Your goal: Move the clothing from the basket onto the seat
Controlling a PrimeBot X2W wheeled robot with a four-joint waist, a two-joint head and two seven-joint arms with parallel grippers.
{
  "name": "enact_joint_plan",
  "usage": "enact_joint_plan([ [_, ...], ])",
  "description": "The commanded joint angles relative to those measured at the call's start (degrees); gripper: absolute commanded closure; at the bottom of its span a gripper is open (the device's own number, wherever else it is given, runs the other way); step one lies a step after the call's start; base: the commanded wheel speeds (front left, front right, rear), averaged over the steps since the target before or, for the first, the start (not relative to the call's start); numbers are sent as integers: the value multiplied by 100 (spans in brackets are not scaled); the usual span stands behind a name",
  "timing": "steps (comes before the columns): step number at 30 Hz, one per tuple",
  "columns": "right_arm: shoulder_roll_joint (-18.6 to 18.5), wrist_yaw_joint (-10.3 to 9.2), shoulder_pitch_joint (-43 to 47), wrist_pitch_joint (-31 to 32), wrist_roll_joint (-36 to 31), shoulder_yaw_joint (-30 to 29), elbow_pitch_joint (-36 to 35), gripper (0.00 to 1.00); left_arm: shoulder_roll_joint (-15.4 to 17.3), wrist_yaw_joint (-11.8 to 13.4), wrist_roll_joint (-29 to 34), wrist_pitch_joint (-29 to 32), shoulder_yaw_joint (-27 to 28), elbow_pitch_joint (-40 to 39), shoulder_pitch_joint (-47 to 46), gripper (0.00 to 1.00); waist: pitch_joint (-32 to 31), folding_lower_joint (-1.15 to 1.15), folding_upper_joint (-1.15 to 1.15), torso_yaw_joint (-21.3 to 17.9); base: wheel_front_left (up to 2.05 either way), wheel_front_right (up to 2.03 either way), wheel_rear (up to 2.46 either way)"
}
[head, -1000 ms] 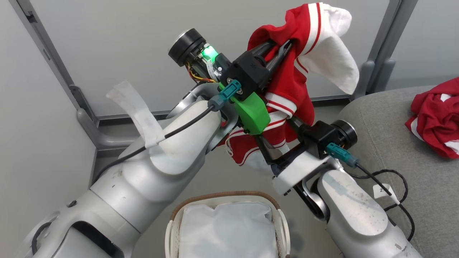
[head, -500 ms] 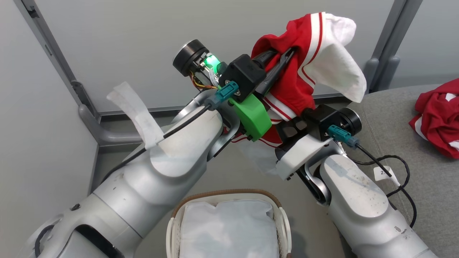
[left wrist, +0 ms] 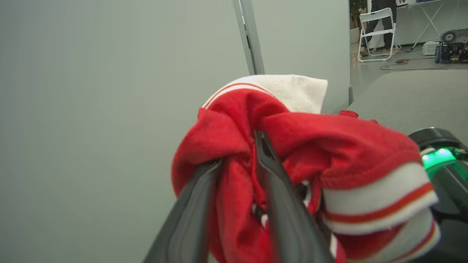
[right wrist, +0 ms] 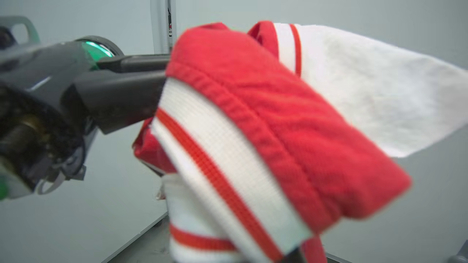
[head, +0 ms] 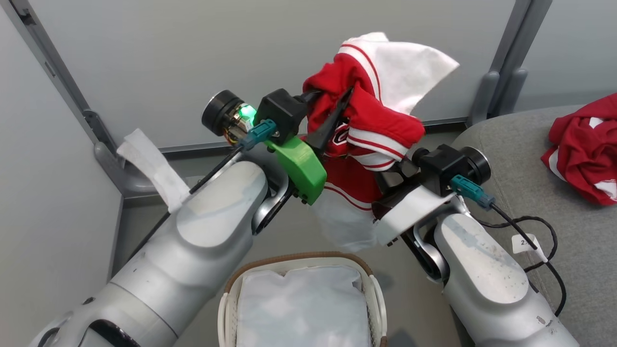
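Sofa, off to the right of the basket, already has the first jersey lying crumpled on it, so I'd call that half done. The basket sits low in the head view with its white liner on show and no red in the part I can see into. The second jersey is up in the air, above the basket and a bit toward the sofa side, not over the cushion yet. Left gripper has its jaws partly apart, with red cloth bunched between the fingers and hooked over them. Right gripper, lower and nearer the basket's right side, is closed with its fingers buried in the fabric. The actual pinch is hidden, so I can't swear what it's got. What's left, I reckon: carry this one across to the sofa and let go.
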Motion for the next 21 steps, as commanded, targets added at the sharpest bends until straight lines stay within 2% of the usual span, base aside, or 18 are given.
enact_joint_plan([
  [1, -19, -6, 94, -13, -39, -50, -65, 100, 69, -34, -95, -36, 47, 51, 171, 0, 12, 0, 0, -11, 0, 0, 0],
  [9, -19, -6, 288, -13, -109, -197, -113, 100, 141, 8, -236, -40, 480, -114, 758, 0, 59, 0, 0, -27, 0, 0, 0],
  [16, -20, -6, 460, -13, -170, -346, -145, 100, 159, 111, 124, -36, 1146, -636, 1766, 0, 77, 0, 0, -16, 0, 0, 0],
  [21, -19, -6, 558, -12, -257, -524, -179, 100, 136, 62, 478, -37, 1534, -910, 2532, 0, 77, 0, 0, -19, 0, 0, 0],
])
